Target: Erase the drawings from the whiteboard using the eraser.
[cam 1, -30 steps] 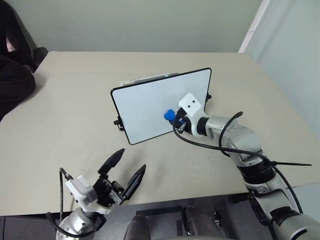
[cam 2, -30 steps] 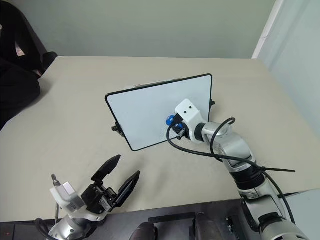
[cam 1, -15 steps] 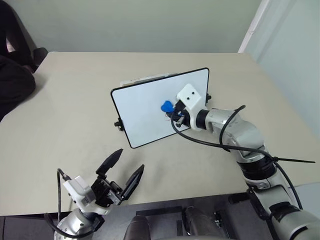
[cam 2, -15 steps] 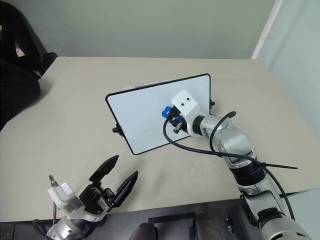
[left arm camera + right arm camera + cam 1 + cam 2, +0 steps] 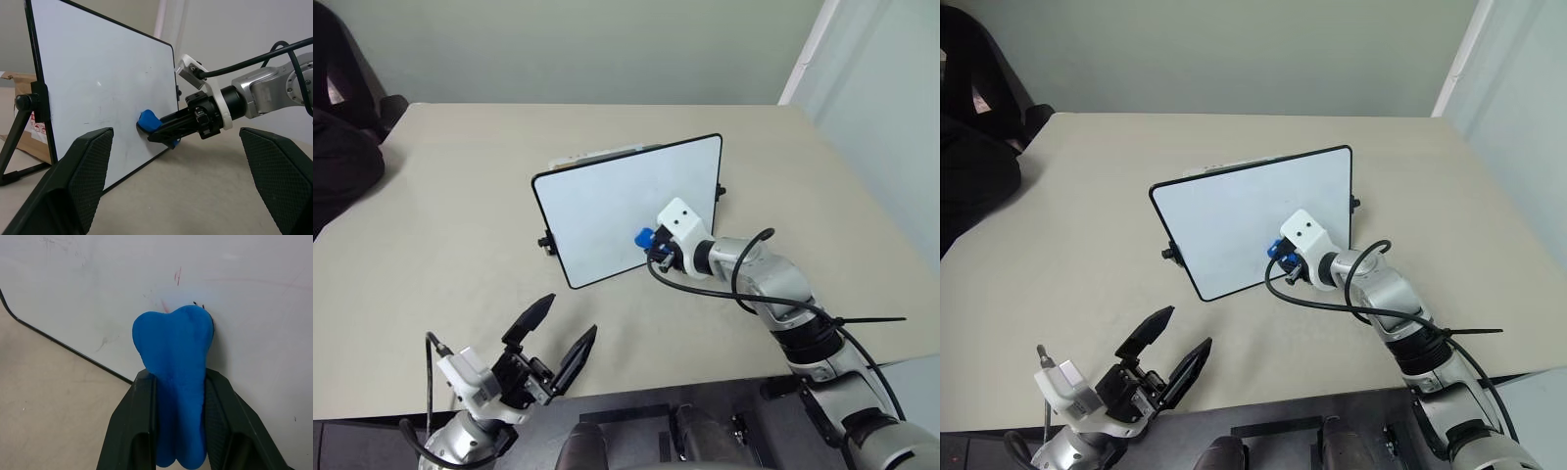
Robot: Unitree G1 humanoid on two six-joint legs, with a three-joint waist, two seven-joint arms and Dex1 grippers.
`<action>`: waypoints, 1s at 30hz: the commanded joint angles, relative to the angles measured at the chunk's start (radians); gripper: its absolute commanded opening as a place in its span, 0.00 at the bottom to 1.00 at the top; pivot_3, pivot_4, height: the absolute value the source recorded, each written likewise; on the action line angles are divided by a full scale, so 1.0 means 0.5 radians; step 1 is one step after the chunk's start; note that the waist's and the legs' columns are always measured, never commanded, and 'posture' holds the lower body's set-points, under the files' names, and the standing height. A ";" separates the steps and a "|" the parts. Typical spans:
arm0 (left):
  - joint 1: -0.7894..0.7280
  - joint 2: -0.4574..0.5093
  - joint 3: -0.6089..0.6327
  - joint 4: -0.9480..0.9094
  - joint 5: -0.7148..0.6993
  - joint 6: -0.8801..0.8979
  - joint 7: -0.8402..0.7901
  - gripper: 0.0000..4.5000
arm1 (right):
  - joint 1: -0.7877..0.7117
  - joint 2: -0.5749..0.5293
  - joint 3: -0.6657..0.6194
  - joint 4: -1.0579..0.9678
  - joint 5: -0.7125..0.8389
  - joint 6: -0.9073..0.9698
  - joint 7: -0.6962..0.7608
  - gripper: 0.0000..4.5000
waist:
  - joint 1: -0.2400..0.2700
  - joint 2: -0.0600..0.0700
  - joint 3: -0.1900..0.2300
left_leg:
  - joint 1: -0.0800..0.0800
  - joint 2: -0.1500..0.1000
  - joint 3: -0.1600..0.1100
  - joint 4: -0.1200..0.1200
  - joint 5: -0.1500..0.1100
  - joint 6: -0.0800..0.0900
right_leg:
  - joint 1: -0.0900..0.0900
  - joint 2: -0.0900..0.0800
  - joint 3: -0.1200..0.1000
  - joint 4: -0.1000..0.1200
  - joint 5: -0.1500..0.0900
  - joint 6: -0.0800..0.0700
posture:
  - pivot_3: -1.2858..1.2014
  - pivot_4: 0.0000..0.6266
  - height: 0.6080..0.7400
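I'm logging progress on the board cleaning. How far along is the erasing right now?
Mostly done: the whiteboard face looks nearly clean. In hand: the right tool is shut on the blue eraser, pressing it against the board near its lower edge. Left: a few faint red marks just beyond the eraser. The left tool is open, away from the board.

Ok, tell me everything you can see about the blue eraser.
The eraser is a small bright blue block of soft-looking foam or felt, squeezed in at its middle so its free end bulges into two rounded lobes. The right end effector is shut on it, black fingers on either side. Its tip presses on the white face of the whiteboard, low and near the bottom edge, beside faint red marks.
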 commanded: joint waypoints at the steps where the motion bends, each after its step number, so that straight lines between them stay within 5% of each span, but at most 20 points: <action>1: -0.002 -0.008 0.000 -0.063 -0.024 -0.016 -0.004 1.00 | 0.009 -0.044 0.039 -0.018 -0.047 0.010 0.030 0.26 | 0.001 0.000 0.000 | 0.000 0.000 0.000 0.000 0.000 0.000 | 0.000 0.000 0.000 0.000 0.000 -0.001 | 0.52 0.24 1.00; 20: -0.012 -0.008 -0.014 -0.065 -0.015 -0.007 0.000 1.00 | -0.238 0.082 -0.125 -0.159 -0.039 -0.047 -0.003 0.26 | -0.004 0.001 0.000 | -0.009 0.000 0.000 -0.002 0.000 0.000 | -0.010 0.000 0.000 -0.001 -0.003 -0.004 | 0.52 0.24 1.00; 30: -0.020 -0.008 -0.002 -0.056 -0.024 -0.007 0.001 1.00 | -0.060 -0.051 0.002 -0.034 -0.145 -0.061 0.007 0.26 | 0.003 0.000 0.000 | -0.009 0.000 0.000 -0.001 0.001 -0.002 | -0.009 -0.001 0.000 -0.002 -0.003 -0.004 | 0.52 0.24 1.00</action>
